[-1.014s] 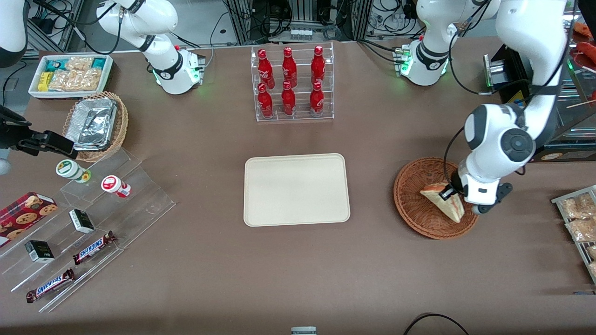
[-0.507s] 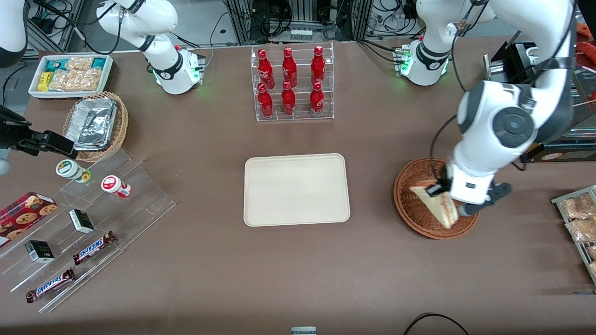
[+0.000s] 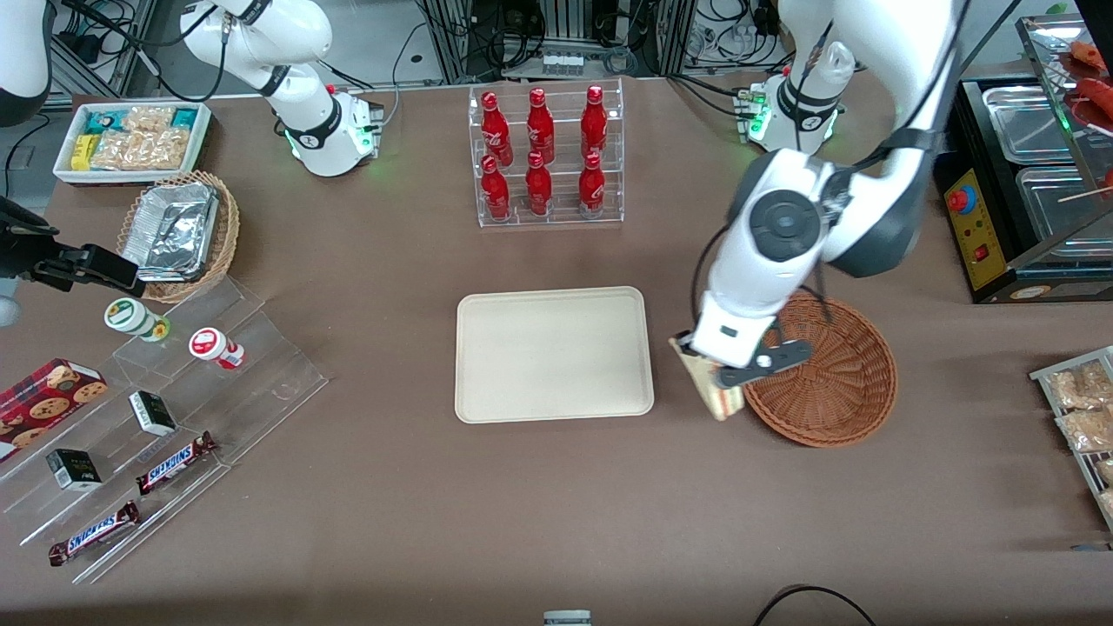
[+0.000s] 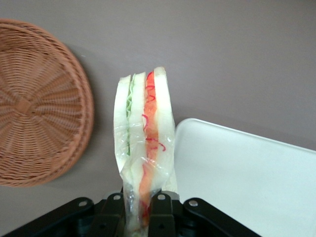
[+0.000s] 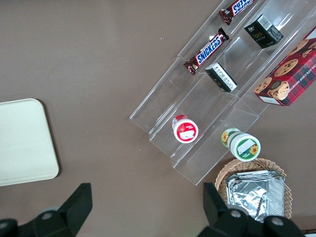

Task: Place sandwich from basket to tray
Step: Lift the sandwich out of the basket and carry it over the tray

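Note:
My left gripper (image 3: 709,372) is shut on the sandwich (image 3: 720,400), a plastic-wrapped wedge of white bread with red and green filling (image 4: 143,143). It hangs above bare table between the reddish-brown wicker basket (image 3: 839,382) and the cream tray (image 3: 553,353). In the left wrist view the gripper (image 4: 141,215) pinches the wedge's narrow end, with the basket (image 4: 34,103) to one side and the tray's corner (image 4: 247,177) to the other. Nothing lies in the basket or on the tray.
A clear rack of red bottles (image 3: 544,156) stands farther from the front camera than the tray. Toward the parked arm's end are a foil-tray basket (image 3: 178,233), a snack box (image 3: 130,139) and an acrylic stand with candy bars (image 3: 174,461). A snack rack (image 3: 1083,409) sits at the working arm's end.
The left arm lifted the sandwich out of the basket and carried it toward the tray; it now hangs just outside the basket's rim on the tray's side.

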Motion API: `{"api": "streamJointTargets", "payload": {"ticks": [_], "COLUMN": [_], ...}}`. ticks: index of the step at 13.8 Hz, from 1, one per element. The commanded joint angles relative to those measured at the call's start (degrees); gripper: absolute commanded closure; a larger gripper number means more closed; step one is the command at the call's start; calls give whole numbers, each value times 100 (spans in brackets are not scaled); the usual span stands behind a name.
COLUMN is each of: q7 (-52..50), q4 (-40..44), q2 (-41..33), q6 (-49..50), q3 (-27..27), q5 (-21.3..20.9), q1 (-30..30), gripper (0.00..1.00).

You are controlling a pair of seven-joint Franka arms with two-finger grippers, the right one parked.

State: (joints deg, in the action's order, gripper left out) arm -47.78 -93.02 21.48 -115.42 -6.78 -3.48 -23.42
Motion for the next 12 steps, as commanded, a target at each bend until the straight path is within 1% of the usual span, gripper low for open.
{"api": "streamJointTargets", "payload": {"ticks": [1,5,7,9,12], "q7": [-82,-100,-161,-110,-74], "q4": [722,1180,1189,1189,1146], "q2": [601,1138,1340,1508,1622], "q6": [46,-322,-647,-982,-991], "q3": [63,45,54,54,45], "q5": [-39,-39,-47,-56,-144], "q1": [-399,-891,-1129,-1209,-1472], "gripper": [100,100,100,100,100]}}
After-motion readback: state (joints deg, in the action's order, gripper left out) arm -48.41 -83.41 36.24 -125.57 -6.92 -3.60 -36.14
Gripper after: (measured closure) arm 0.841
